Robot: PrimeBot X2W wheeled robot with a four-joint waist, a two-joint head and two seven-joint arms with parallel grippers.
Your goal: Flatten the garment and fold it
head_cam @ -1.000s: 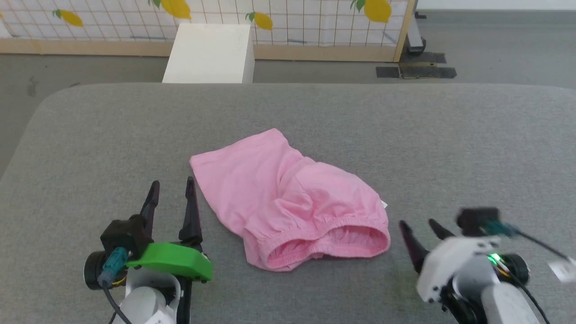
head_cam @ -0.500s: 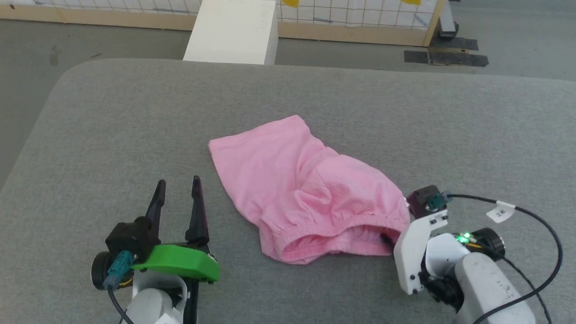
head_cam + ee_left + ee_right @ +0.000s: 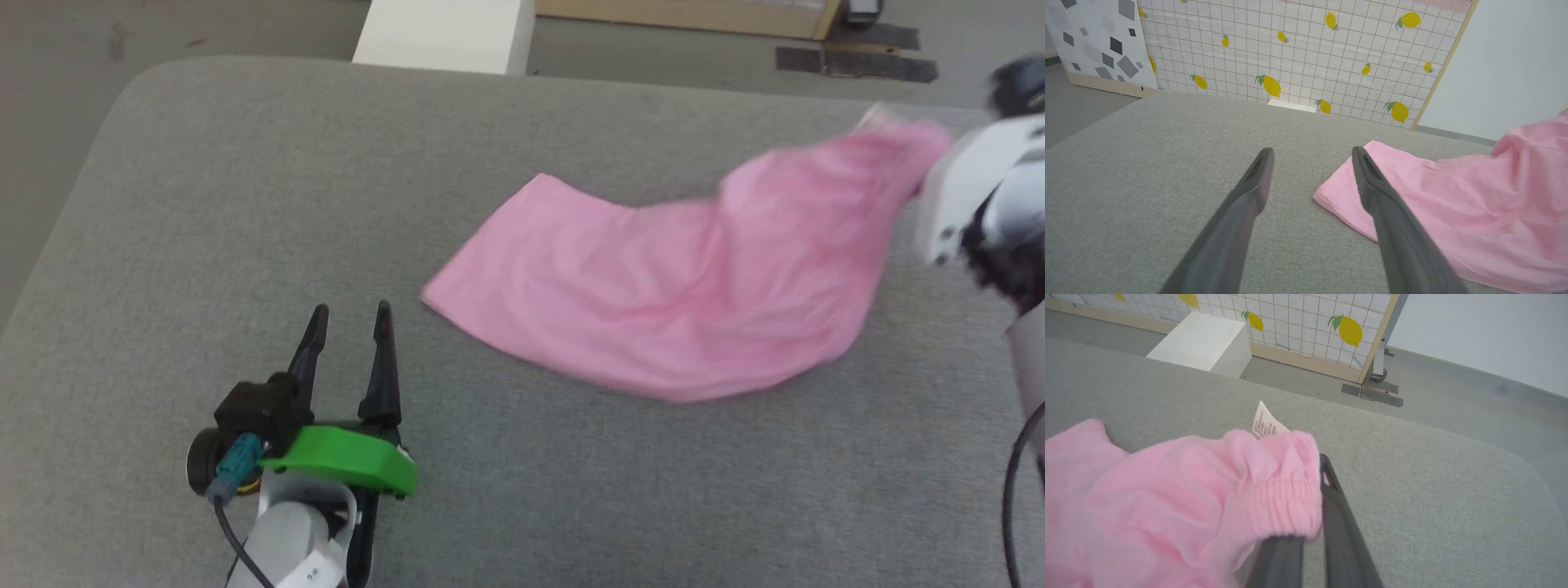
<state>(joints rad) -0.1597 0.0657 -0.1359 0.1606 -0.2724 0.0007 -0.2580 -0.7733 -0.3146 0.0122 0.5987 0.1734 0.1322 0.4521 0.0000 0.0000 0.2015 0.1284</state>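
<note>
Surface: one grey fabric-covered top (image 3: 245, 204).
Room: grey floor, one white box (image 3: 445, 33), one lemon-print grid panel (image 3: 1290, 53).
Garment (image 3: 678, 278): one, stretching from centre to upper right of the head view; one white label (image 3: 1265, 424).
Left gripper (image 3: 351, 309): lower left, fingers spread, empty.
Right gripper (image 3: 1318, 469): clamped on the garment's waistband.

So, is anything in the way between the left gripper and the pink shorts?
Nothing visible does. Only bare grey fabric surface lies between the open left gripper and the near corner of the shorts.
</note>
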